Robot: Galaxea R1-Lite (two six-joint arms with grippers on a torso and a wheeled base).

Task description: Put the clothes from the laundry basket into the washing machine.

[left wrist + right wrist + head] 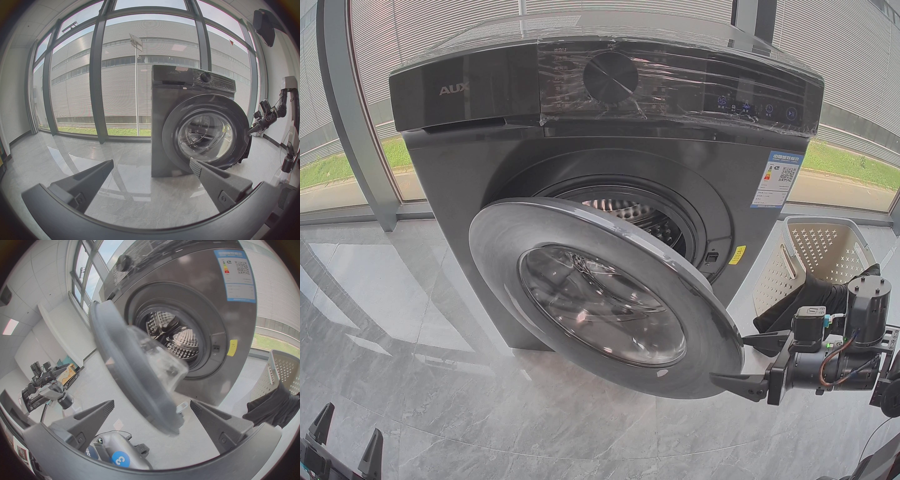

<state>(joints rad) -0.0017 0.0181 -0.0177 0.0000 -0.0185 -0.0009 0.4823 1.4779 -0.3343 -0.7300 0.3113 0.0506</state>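
The grey washing machine (487, 162) stands in front of me with its round door (600, 300) swung partly open, showing the steel drum (640, 215). My right gripper (731, 359) is open at the door's outer rim. In the right wrist view the door's edge (156, 415) lies between my right gripper's (150, 405) two fingers, which are not closed on it. To the machine's right, black clothes (806, 300) hang over the rim of the white laundry basket (831, 244). My left gripper (344, 437) is low at the near left, open and holding nothing.
The machine stands on a grey tiled floor (425, 312) before a wall of windows with a grey pillar (356, 125) on the left. There is open floor to the machine's left and in front of it. The basket (284, 368) stands close by the machine's right side.
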